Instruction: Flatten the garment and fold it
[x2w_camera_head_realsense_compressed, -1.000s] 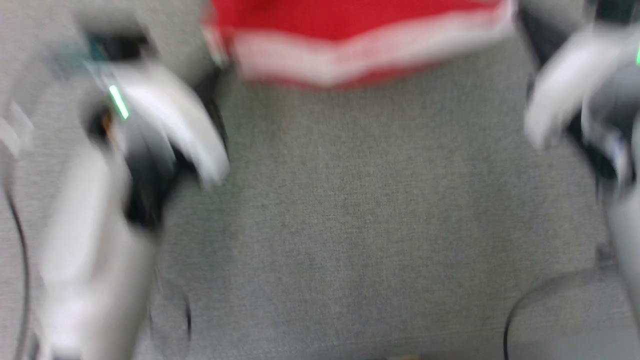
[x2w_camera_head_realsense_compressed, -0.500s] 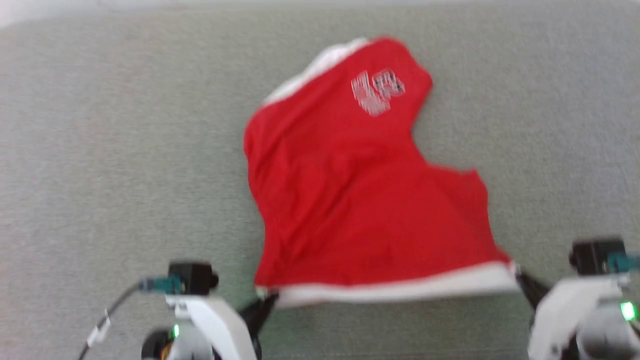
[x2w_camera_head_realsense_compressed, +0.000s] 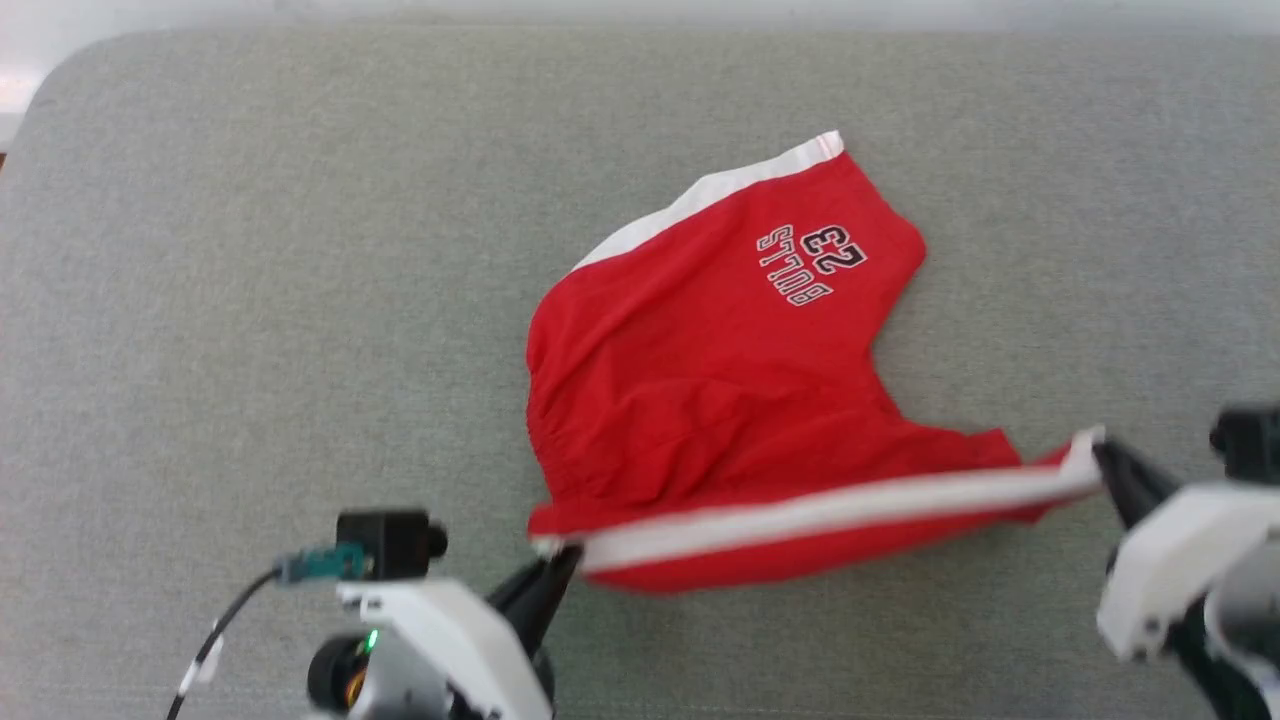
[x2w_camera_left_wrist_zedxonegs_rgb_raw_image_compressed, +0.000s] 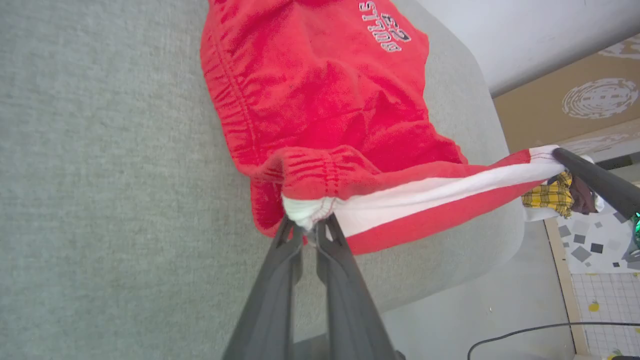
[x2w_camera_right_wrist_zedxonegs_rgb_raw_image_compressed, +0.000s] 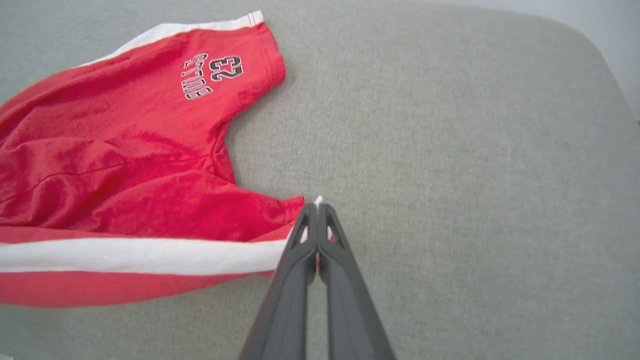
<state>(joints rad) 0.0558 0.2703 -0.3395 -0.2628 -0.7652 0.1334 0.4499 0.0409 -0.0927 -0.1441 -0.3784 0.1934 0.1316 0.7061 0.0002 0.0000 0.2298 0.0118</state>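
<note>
The garment (x2w_camera_head_realsense_compressed: 720, 400) lies on the grey padded surface (x2w_camera_head_realsense_compressed: 250, 300). Its white-striped edge is stretched between the left gripper (x2w_camera_head_realsense_compressed: 558, 562), pinching the waistband corner, and the right gripper (x2w_camera_head_realsense_compressed: 1100, 455), pinching the hem corner. The left wrist view adds a yellow plaid cloth (x2w_camera_left_wrist_zedxonegs_rgb_raw_image_compressed: 547, 197) beyond the surface's edge.

Bright, even and soft throughout, with only a faint shadow under the lifted edge of the garment (x2w_camera_head_realsense_compressed: 720, 400), slightly motion-blurred along the white stripe (x2w_camera_head_realsense_compressed: 820, 515) in the head view, sharp in both wrist views, with wide-angle bending toward their edges.
</note>
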